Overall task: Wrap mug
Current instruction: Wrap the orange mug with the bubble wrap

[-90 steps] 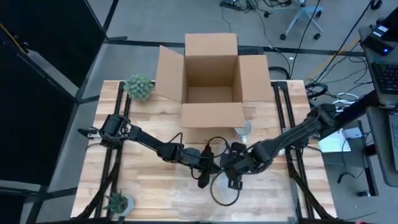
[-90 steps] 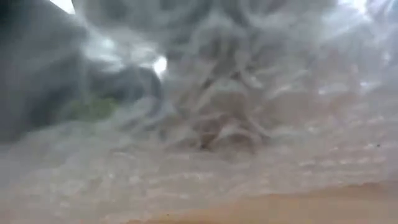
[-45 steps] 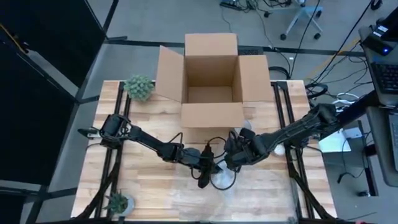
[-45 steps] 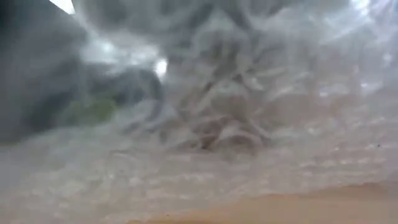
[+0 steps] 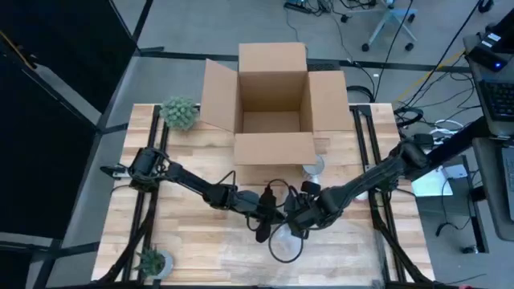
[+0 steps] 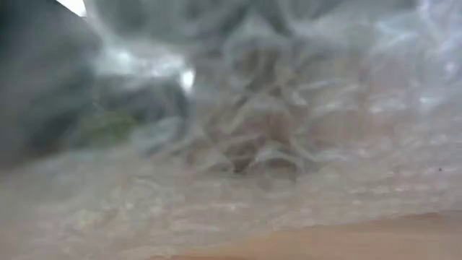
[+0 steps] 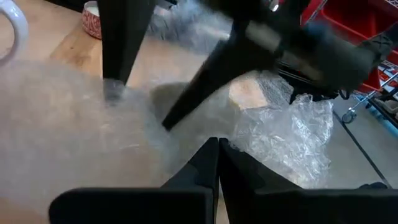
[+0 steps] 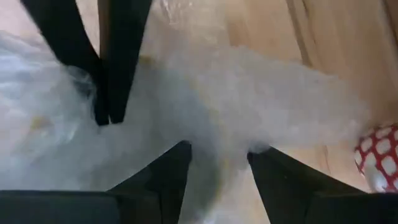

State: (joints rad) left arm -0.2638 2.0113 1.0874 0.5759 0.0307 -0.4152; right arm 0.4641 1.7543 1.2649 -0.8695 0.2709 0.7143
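Mug hidden under bubble wrap [image 5: 287, 241] just below both claws. Left claw [image 5: 260, 234] pinches the sheet closed; right claw [image 8: 217, 158] is spread wide over it. Thin plastic could slip free, loosening the bundle.

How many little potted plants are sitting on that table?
2. One plant sits at the table's far left corner, beside the cardboard box's left flap. The other plant is at the near left corner. The bubble wrap could hide more in the low view.
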